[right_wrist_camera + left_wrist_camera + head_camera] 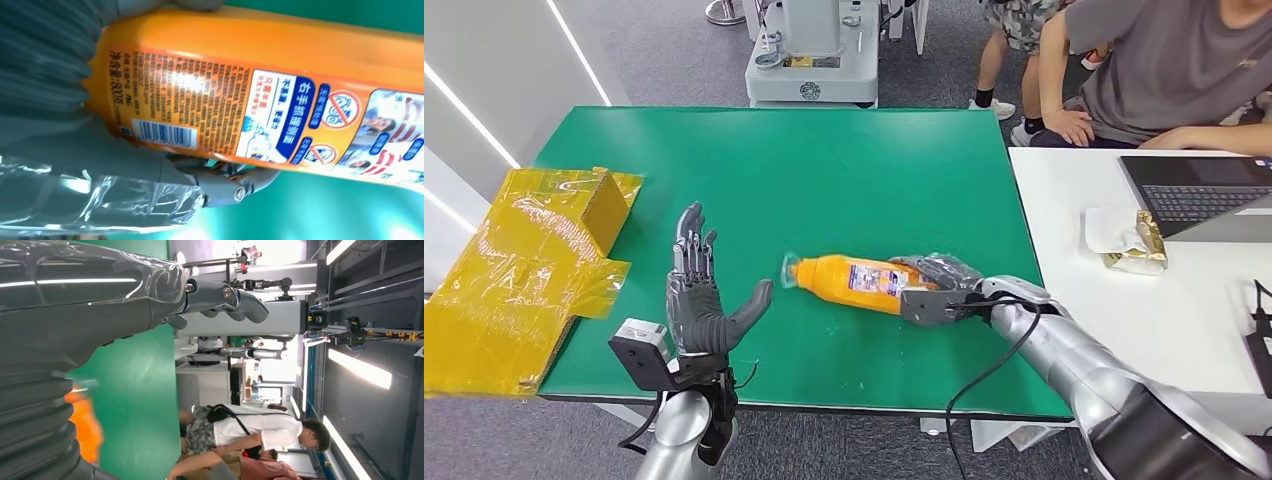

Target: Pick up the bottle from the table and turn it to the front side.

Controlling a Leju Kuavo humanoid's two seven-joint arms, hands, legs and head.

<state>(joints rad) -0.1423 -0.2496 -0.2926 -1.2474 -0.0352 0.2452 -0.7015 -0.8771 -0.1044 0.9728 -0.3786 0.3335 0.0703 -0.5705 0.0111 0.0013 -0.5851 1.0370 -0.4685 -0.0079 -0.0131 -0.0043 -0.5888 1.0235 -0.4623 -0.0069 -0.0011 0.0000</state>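
Presently listed: right robot hand (946, 285), fingers wrapped around the base end of the orange bottle (854, 279); the bottle lay sideways over the green worktop (844, 170), cap end pointing toward the left robot hand (702, 290), printed label and barcode facing the right wrist camera. Contents of the bottle could not be told. Left robot hand: held upright, fingers spread, palm turned toward the bottle, gripping nothing, standing apart from the cap. Beyond the left robot hand: yellow box (529, 270), resting at the worktop's edge.
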